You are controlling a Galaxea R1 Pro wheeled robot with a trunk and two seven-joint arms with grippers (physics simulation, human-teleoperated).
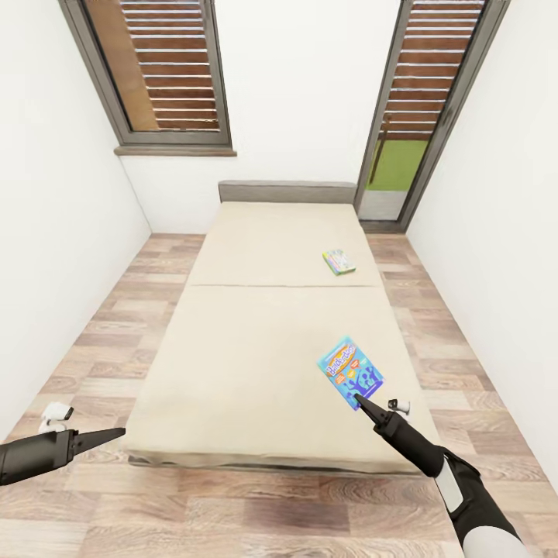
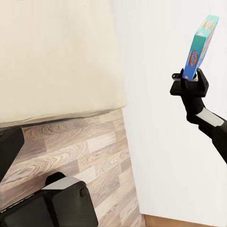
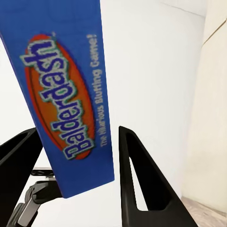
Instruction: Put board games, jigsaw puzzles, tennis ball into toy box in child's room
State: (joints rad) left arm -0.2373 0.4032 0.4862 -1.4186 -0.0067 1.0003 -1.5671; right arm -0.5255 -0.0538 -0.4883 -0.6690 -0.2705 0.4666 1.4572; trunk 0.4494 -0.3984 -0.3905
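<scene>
Blue "Balderdash" board game [image 1: 350, 372], held by the right gripper [image 1: 359, 399] above the bed's [image 1: 256, 341] near right corner.
Box clamped at one short end between the gripper's fingers [image 3: 142, 189], long axis running away from the gripper. Second board game [image 1: 339, 262] flat on the far mattress panel, right side. Left gripper [image 1: 116, 432] holds nothing, tips apart, over the wood-plank floor [image 1: 93, 325]. White walls; window and glass door with wooden slats behind.
</scene>
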